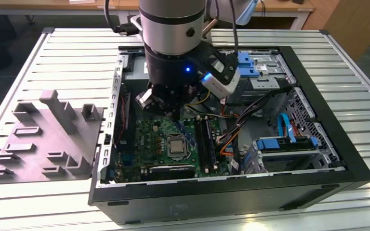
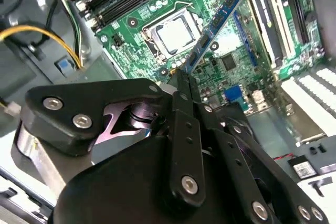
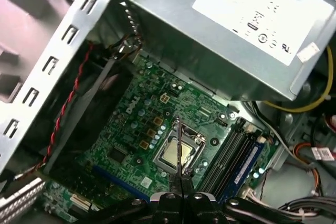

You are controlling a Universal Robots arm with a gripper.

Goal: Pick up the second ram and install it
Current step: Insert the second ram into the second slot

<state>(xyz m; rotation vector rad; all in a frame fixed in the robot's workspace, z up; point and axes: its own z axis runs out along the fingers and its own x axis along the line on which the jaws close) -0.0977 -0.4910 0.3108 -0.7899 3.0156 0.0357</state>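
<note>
Holding: I am gripping the second ram [image 2: 216,23] by one end, gripper [image 2: 182,78] fingers clamped, above the green board [image 2: 236,61].
Slots [image 1: 201,137]: lying at three o'clock from the socket [image 1: 175,146], exterior view.
Risk: end-held, it may be pivoting, jamming askew.

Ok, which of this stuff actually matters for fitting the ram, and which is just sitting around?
In the job: second ram, gripped in the claw; black memory slots; green motherboard.
Just lying about: grey power supply box; grey moulded tray; blue drive caddy.
</note>
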